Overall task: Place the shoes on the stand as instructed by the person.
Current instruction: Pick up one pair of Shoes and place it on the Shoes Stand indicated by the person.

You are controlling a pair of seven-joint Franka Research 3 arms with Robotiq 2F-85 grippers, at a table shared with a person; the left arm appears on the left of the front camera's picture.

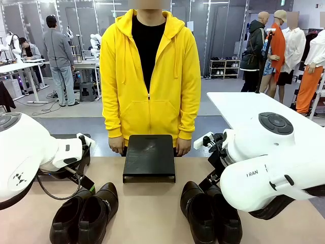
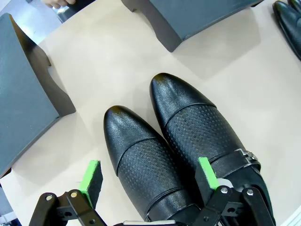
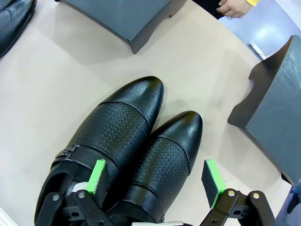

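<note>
Four shoes lay on the near counter in two pairs: left pair, right pair. Left end effector and right end effector hung released, one over each pair. One stand stood far centre, before the person.

The only lettering that can be read is "FRAN", in small dark capitals on the white casing of the right arm, apparently the start of a longer word lost around the curve, while the left arm carries only a small dark emblem
</note>
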